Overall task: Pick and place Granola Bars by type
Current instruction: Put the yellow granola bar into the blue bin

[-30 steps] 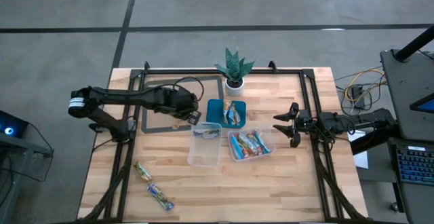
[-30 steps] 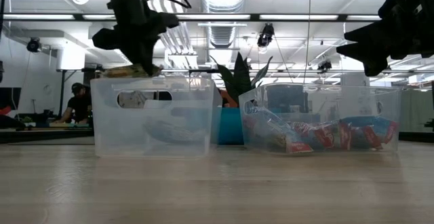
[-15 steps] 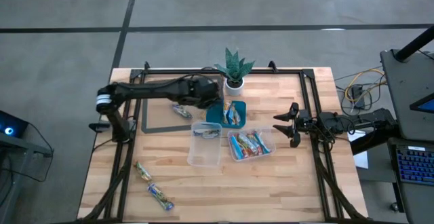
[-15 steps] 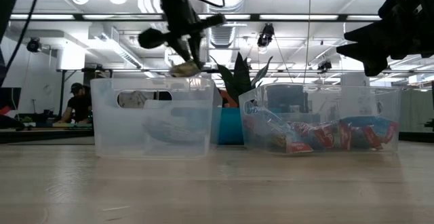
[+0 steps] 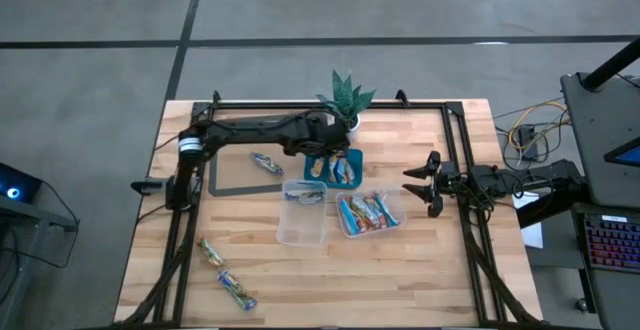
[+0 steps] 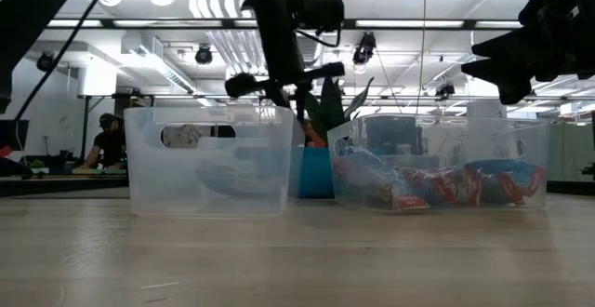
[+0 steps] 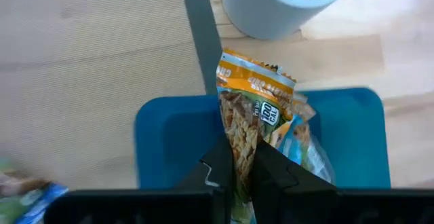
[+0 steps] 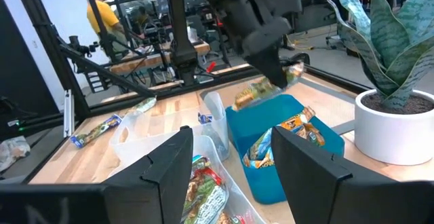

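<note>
My left gripper (image 5: pixel 322 158) is shut on an orange-and-tan granola bar (image 7: pixel 252 108) and hovers over the teal tray (image 5: pixel 316 156), which has other bars (image 5: pixel 346 168) lying in it. The right wrist view shows that bar (image 8: pixel 268 87) above the tray (image 8: pixel 271 173). More bars lie in the right clear tub (image 5: pixel 368 212), and one lies in the left clear tub (image 5: pixel 304 195). One bar rests on the dark mat (image 5: pixel 265 162), and two lie by the near left corner (image 5: pixel 210 252) (image 5: pixel 237 290). My right gripper (image 5: pixel 418 185) waits open at the table's right side. My left gripper pinches the orange bar between its two fingers (image 7: pixel 218 166) around its middle. The fingers lie across the bar, and the rest of it sticks out on both sides of them. They come from the table's left, slanting down. The bar is lifted clear above the teal tray.
A potted plant in a white pot (image 5: pixel 346 122) stands just beyond the teal tray, close to my left gripper. A black frame (image 5: pixel 300 106) runs round the table's edges. Bare wood lies along the near edge (image 5: pixel 380 280). People work in the room behind (image 6: pixel 107 144).
My left gripper, still shut on the orange bar, has travelled toward the table's right and far edge, from over the dark mat beside the left tub to above the teal tray. The bar on the mat came into sight as the arm passed.
</note>
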Robot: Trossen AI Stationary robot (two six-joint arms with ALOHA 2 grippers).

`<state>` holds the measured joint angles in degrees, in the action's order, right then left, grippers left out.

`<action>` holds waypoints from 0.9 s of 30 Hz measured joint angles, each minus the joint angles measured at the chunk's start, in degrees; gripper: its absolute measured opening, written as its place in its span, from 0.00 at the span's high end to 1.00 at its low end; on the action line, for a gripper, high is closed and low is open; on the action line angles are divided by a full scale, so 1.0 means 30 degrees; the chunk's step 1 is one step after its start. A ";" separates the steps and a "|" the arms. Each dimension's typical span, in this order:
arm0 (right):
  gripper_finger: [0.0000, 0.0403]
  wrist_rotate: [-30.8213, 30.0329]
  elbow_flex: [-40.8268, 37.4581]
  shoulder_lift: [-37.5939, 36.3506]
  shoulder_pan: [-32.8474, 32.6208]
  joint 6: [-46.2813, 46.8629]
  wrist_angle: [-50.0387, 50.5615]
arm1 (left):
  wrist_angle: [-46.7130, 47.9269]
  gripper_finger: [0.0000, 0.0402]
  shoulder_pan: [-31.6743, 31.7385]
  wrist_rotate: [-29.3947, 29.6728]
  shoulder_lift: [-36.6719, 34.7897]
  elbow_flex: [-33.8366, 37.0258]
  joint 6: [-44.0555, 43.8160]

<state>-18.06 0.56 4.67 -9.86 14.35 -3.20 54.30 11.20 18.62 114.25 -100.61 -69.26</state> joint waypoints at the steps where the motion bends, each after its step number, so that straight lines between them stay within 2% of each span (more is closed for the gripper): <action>1: 0.53 0.0000 0.0000 0.0000 0.0001 0.0000 0.0001 | -0.0219 0.97 0.0000 0.0073 0.0175 -0.0003 -0.0264; 10: 0.53 -0.0015 0.0000 0.0000 -0.0002 -0.0001 -0.0009 | -0.1301 0.97 0.0000 0.0806 0.1340 0.0033 -0.1802; 27: 0.53 0.0000 0.0000 0.0000 0.0003 0.0000 0.0001 | -0.2411 0.97 -0.0376 0.0591 0.2853 0.0205 -0.3600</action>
<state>-18.06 0.56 4.67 -9.85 14.35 -3.20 47.06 10.07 20.39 122.81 -99.99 -80.06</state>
